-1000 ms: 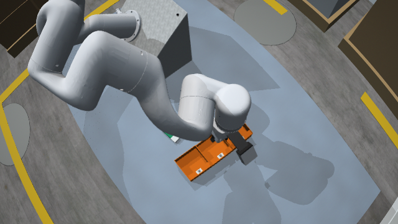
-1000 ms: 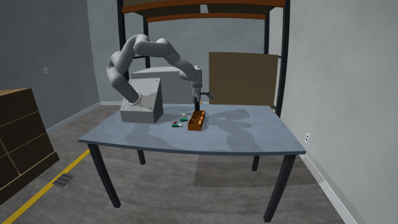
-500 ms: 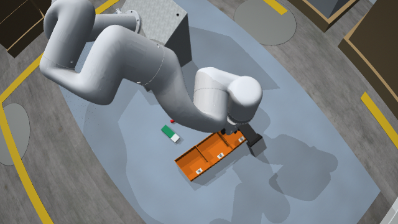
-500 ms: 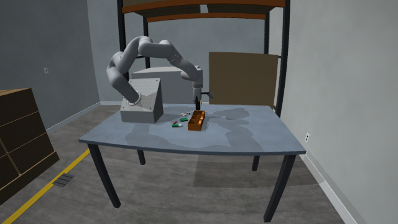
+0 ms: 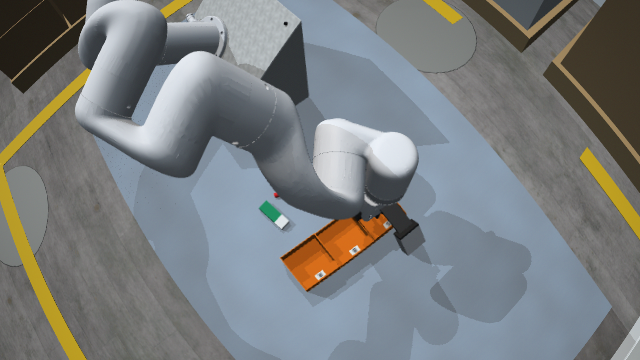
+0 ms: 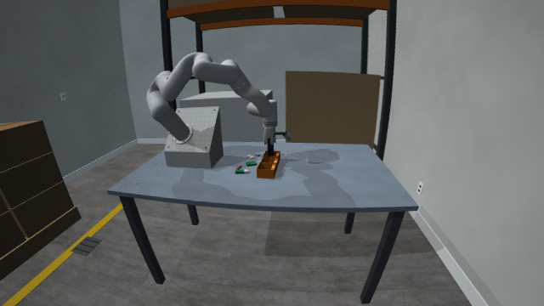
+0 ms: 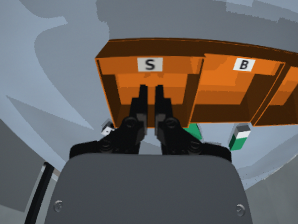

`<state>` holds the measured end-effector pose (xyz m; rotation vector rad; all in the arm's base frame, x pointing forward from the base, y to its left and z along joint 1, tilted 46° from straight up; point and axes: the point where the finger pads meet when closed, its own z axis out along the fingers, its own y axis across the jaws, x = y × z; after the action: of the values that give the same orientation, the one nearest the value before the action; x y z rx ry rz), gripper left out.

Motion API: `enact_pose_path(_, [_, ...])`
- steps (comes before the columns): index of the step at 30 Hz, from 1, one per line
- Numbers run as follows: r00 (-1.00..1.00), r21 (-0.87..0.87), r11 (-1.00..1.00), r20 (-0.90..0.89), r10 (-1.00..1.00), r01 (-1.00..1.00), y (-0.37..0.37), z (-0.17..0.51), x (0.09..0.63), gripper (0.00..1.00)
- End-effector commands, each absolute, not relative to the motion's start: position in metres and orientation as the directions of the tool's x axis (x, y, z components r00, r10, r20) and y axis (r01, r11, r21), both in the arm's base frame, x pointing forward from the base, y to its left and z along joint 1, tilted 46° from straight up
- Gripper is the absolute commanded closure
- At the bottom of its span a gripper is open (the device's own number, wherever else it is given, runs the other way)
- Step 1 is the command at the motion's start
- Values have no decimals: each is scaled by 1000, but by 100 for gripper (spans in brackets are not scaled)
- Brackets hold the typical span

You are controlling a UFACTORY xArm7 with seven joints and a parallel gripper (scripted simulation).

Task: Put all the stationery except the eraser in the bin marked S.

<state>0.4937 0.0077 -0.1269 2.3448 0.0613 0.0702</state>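
The end effector (image 7: pixel 150 90) hangs with its fingers drawn almost together, tips pointing straight down into the compartment labelled S (image 7: pixel 150 64), the end one of the orange row of bins (image 5: pixel 300 248). I can make out nothing pinched between the fingers, so I take it as closed on nothing. From the wrist view the slit is dark and narrow, though, and a very thin item could hide there. If anything is in there, the sensible move is to open fully while centred over S, well inside the divider to the neighbouring B compartment (image 7: pixel 244 64). Then lift straight up, so the fingers do not drag the orange wall and shift the bins. Beyond the bins, on the arm's base side, the loose pieces lie on the tabletop (image 5: pixel 500 200). A green-and-white block (image 5: pixel 274 215) sits well apart from the row, and a small red thing (image 5: pixel 275 194) peeks out from under the arm. A plain green piece (image 7: pixel 193 131) lies just past the bin wall. The two-tone block looks to me like the eraser, so I would leave it. I would come down on the next piece from above, keeping wide of the bin.
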Motion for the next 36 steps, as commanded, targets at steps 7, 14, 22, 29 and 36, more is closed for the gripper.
enact_pose_path(7, [997, 713, -701, 35, 68, 23, -3, -139, 496, 93])
enact_pose_path(14, [997, 713, -701, 35, 68, 23, -3, -139, 496, 93])
enact_pose_path(22, [997, 713, -701, 35, 68, 23, -3, -139, 496, 93])
enact_pose_path(29, [997, 713, -701, 35, 68, 23, -3, -139, 496, 93])
enact_pose_path(36, [997, 713, -701, 35, 68, 23, -3, -139, 496, 93])
